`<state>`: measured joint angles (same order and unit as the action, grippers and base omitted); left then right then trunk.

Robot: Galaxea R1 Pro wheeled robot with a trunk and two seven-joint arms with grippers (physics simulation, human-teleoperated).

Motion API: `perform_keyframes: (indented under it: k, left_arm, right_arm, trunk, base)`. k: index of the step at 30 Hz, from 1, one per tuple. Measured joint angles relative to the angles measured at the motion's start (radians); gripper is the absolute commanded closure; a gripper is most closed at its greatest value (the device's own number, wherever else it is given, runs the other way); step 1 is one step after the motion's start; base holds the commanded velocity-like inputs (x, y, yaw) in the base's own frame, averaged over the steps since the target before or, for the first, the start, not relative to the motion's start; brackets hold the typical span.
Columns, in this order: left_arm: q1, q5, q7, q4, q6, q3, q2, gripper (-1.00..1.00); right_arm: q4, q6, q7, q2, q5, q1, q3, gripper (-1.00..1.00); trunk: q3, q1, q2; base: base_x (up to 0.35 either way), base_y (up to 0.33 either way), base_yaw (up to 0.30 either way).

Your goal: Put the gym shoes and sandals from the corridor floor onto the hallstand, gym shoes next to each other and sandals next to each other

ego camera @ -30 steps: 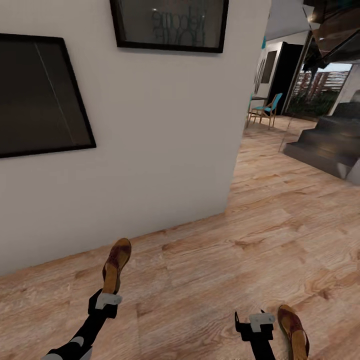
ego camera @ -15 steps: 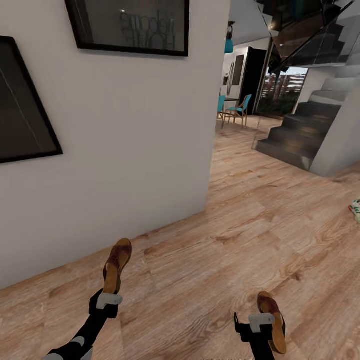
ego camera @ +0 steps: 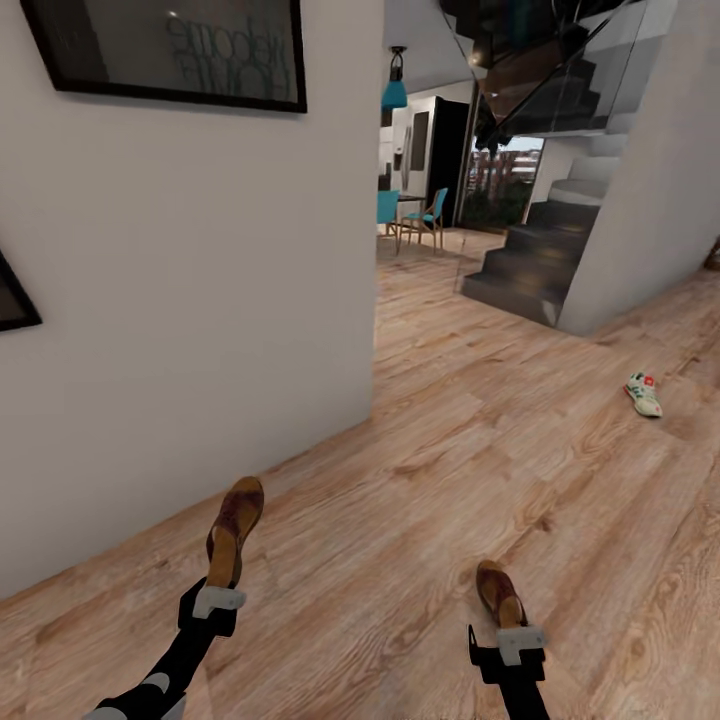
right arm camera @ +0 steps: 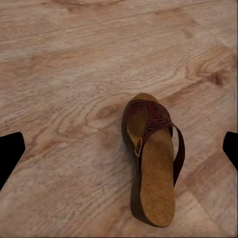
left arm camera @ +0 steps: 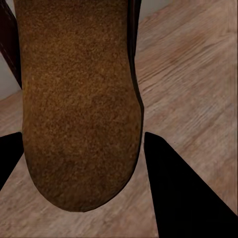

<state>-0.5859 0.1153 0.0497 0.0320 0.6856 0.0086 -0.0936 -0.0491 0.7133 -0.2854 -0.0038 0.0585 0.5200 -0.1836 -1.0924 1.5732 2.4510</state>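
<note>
I am looking down the corridor floor (ego camera: pixel 560 480), its wood planks running far toward dark stairs (ego camera: pixel 540 260) and a white wall (ego camera: pixel 200 300) on my left. No shoe rack is in sight from here, so nothing is placed yet, as far as I can judge. My left gripper (ego camera: pixel 212 608) is clenching one sandal (ego camera: pixel 233 528) by its heel end — the left wrist view shows the tan footbed (left arm camera: pixel 79 109) sitting between the fingers. My right gripper (ego camera: pixel 507 650) is hovering with its fingers spread wide; the second sandal (ego camera: pixel 497 595) is lying on the floor just beyond it, ungrasped. One gym shoe (ego camera: pixel 643 393) is sitting far off to the right on the planks. So one sandal is in hand, and three shoes — plus finding the rack — are remaining.
</note>
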Motion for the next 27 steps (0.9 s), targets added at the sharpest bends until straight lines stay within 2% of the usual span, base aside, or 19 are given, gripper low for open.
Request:
perform_keyframes:
  k: [27]
  left_arm:
    - [0.0,0.0,0.0,-0.001,0.0,0.0,0.001,1.0]
  right_arm:
    - [0.0,0.0,0.0,-0.001,0.0,0.0,0.001,-1.0]
  trunk:
    - [0.0,0.0,0.0]
  base:
    - [0.0,0.0,-0.3]
